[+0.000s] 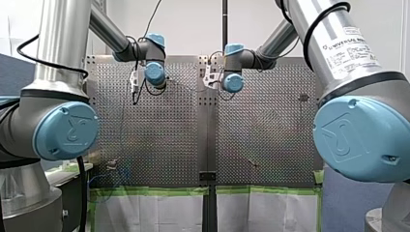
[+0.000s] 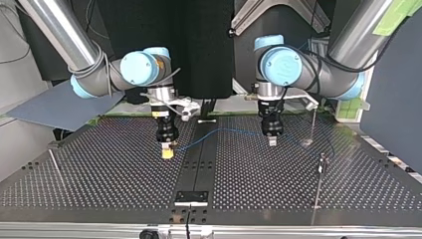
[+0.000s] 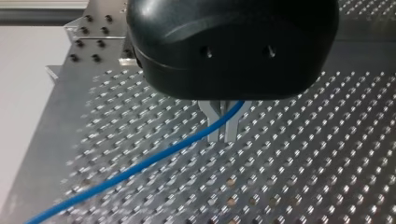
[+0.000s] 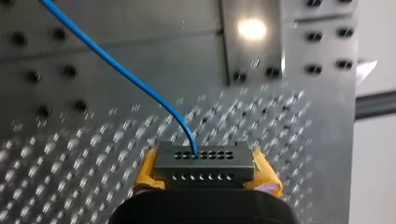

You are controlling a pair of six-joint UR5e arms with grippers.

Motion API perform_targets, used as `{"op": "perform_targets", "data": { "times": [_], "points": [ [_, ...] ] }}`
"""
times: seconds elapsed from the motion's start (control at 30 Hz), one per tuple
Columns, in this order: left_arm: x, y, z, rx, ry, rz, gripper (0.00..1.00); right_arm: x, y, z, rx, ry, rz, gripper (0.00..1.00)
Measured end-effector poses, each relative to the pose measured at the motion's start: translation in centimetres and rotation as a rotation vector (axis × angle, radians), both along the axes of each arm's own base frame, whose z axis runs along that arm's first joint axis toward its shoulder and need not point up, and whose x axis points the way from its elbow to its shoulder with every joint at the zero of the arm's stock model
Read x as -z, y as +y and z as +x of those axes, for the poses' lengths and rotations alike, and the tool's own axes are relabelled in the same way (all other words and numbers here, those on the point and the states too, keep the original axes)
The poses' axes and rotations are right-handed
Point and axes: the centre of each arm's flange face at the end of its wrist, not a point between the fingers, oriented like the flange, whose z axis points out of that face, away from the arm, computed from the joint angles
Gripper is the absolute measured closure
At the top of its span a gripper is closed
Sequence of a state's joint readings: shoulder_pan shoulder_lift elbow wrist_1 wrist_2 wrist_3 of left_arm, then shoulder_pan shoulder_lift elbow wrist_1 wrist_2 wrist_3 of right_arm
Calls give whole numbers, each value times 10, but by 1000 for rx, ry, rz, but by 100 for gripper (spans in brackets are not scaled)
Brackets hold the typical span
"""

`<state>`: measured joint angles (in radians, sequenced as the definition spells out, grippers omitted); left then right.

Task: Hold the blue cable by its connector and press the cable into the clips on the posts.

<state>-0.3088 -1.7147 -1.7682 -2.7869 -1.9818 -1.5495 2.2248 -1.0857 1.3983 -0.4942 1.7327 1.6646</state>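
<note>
Two grippers, both engaged on one blue cable (image 3: 140,162). My right gripper (image 4: 203,167): yellow pads (image 4: 148,170) clamped on the two ends of the connector (image 4: 219,161), a dark grey block with two rows of small holes across its face. The cable enters one of the upper holes and rises away from the gripper in a long slant. My left gripper (image 3: 222,135): black body and two bare metal fingers (image 3: 212,133), drawn together on the cable. The cable passes between them just below the body and runs off in a shallow sag above the plate. In the top view, my right gripper (image 2: 167,152) hangs at the view's left with its yellow tips close over the table (image 2: 99,169), and my left gripper (image 2: 272,141) hangs at the view's right at a similar height. The cable (image 2: 219,131) spans the gap between them in a low arch, crossing above the dark centre strip (image 2: 199,159) without touching it. Posts: one thin upright (image 2: 313,122) beyond my left gripper toward the view's right, and a second (image 2: 321,172) nearer the camera on the same side, both well apart from the cable span. Their clips are too small to make out. A further thin rod (image 2: 55,167) stands at the view's left. The table is perforated metal in two panels. In the front view, green tape (image 1: 154,191) runs along its near edge.
</note>
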Motion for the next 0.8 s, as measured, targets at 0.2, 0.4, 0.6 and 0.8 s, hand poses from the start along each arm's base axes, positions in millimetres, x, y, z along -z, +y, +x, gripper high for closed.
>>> {"op": "perform_targets", "data": {
  "times": [0.2, 0.4, 0.6, 0.8],
  "points": [
    [30, -20, -5, 0, 18, -4, 100, 20, 3, -8, 28, -23, 12, 100],
    [67, -37, -17, 8, 53, 2, 100, 39, 9, -13, 29, -27, 16, 100],
    [106, -57, -37, 55, 93, 17, 100, 59, 15, -19, 50, -11, 11, 100],
    [139, -74, -61, 105, 120, 26, 100, 92, 11, -35, 104, -2, 33, 100]
  ]
}}
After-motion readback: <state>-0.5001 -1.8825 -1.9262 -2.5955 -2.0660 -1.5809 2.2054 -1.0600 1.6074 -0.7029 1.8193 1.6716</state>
